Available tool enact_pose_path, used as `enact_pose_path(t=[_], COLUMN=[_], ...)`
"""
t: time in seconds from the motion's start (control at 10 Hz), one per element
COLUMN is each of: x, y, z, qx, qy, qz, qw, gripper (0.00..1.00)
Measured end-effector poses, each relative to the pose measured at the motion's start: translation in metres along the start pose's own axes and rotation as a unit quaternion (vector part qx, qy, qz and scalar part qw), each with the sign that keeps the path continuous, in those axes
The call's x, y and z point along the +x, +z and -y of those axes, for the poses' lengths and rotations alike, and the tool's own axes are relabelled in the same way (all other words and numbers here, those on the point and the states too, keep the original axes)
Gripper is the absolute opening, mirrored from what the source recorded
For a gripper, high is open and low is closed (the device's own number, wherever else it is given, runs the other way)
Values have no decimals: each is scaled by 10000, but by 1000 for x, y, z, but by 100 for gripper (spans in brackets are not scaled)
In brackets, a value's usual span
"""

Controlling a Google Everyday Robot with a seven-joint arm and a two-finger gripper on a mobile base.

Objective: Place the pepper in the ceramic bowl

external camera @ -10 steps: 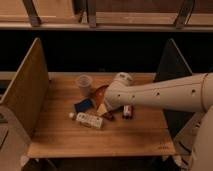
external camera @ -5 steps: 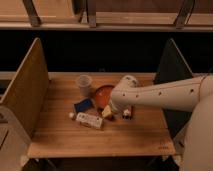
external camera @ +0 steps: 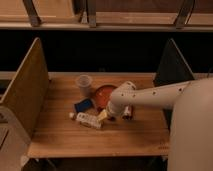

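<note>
The hand [external camera: 104, 116] hangs low over the table [external camera: 60, 140] at the ceramic bowl's [external camera: 102, 92] near rim, fingers spread, apparently empty. The pepper [external camera: 128, 113] lies by that same rim, just beside the hand on the arm's side; its long axis is unclear.

A wooden table [external camera: 60, 137] with an upright wooden panel [external camera: 25, 90] on its left side. A translucent cup [external camera: 83, 84] stands near the back; a blue packet [external camera: 83, 105] and a white packet [external camera: 89, 120] lie in front.
</note>
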Motion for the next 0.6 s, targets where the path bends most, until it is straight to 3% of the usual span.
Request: enact_pose_path(t=[0.6], x=[-27], y=[-11], z=[15], qx=[51], qy=[126], qz=[295], qw=[9995], gripper=[80])
